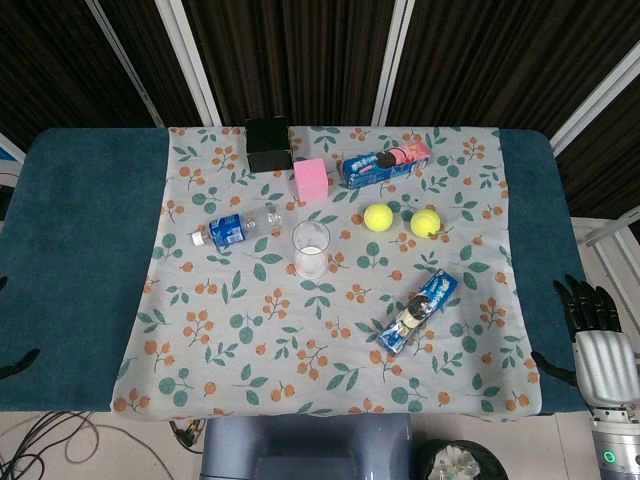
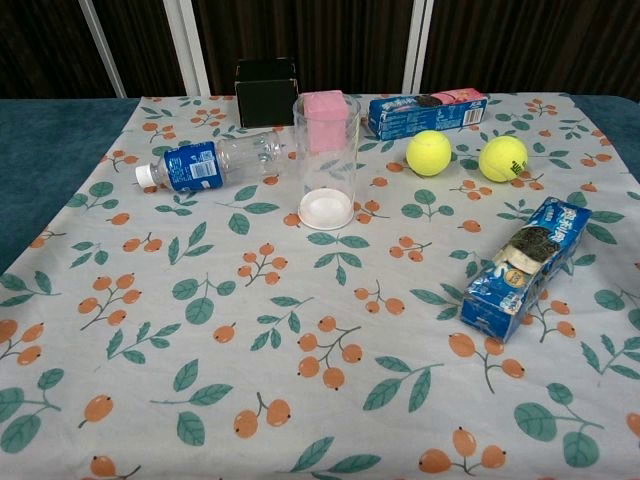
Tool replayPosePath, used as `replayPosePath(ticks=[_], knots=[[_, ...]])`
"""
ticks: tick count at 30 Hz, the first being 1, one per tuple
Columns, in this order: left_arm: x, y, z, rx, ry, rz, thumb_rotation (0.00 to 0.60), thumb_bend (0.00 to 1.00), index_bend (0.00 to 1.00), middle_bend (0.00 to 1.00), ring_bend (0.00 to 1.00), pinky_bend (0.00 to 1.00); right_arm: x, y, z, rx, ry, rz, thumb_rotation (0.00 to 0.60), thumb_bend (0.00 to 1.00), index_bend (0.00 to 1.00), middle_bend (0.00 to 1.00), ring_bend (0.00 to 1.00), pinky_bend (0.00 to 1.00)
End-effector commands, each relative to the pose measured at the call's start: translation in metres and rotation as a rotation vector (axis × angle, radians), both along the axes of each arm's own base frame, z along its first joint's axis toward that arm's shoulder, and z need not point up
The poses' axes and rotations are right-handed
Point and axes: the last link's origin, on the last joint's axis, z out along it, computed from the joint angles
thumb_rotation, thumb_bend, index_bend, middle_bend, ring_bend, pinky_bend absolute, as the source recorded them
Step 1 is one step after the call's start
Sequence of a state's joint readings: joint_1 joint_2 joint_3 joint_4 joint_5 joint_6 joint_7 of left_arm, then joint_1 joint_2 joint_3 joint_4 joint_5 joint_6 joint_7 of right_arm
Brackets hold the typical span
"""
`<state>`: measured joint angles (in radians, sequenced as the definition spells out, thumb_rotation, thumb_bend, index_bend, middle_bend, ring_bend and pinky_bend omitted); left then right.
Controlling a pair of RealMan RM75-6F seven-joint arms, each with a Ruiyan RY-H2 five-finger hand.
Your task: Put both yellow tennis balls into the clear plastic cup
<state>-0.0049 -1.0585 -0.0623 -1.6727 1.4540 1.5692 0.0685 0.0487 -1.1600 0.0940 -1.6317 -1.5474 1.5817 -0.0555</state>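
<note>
left hand [image 1: 18,362] — mostly cut off, frame edge

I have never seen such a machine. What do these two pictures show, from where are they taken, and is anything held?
Both pictures come from the robot's own cameras: one on its head looking down, one on its chest looking across the table. The robot has two arms with fingered hands. Only the right robot hand clearly shows, at the table's edge, open and holding nothing; of the left, only dark tips show at the head view's left edge. On the floral cloth stand a clear plastic cup, still without balls, a pink block and a black box. Two yellow tennis balls, a water bottle and two biscuit boxes lie around.
</note>
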Motion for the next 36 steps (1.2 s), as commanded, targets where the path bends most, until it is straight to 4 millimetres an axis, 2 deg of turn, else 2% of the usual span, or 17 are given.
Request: replayPosePath(ticks=[1,17,22,24,29,36], knots=[[-0.001,0.0,0.0,-0.001,0.003,0.004,0.6,0.09,0.04,0.0,0.0,0.04,0.0,0.0,0.0,0.003,0.001,-0.001,0.6,0.17,0.0,0.05,0.0,0.02],[0.001,-0.003,0.002,0.003,-0.006,0.006,0.6,0.09,0.04,0.0,0.0,0.04,-0.001,0.0,-0.003,0.027,-0.013,-0.03,0.6,0.17,0.0,0.05,0.0,0.02],[0.0,-0.002,0.002,0.009,-0.003,0.011,0.6,0.09,0.04,0.0,0.0,0.04,0.0,-0.007,-0.004,0.066,-0.056,-0.038,0.6,0.17,0.0,0.05,0.0,0.01],[0.0,-0.001,0.002,0.008,-0.002,0.014,0.6,0.09,0.04,0.0,0.0,0.04,0.003,-0.017,-0.002,0.086,-0.052,-0.029,0.6,0.17,0.0,0.05,0.0,0.01],[0.001,-0.001,0.001,0.003,-0.002,0.013,0.6,0.09,0.04,0.0,0.0,0.04,0.015,-0.062,0.002,0.175,-0.086,-0.038,0.6,0.17,0.0,0.05,0.0,0.01],[-0.001,0.002,0.0,0.004,-0.004,0.028,0.6,0.09,0.03,0.0,0.0,0.04,0.036,-0.141,0.001,0.267,-0.134,-0.081,0.6,0.17,0.0,0.05,0.0,0.01]])
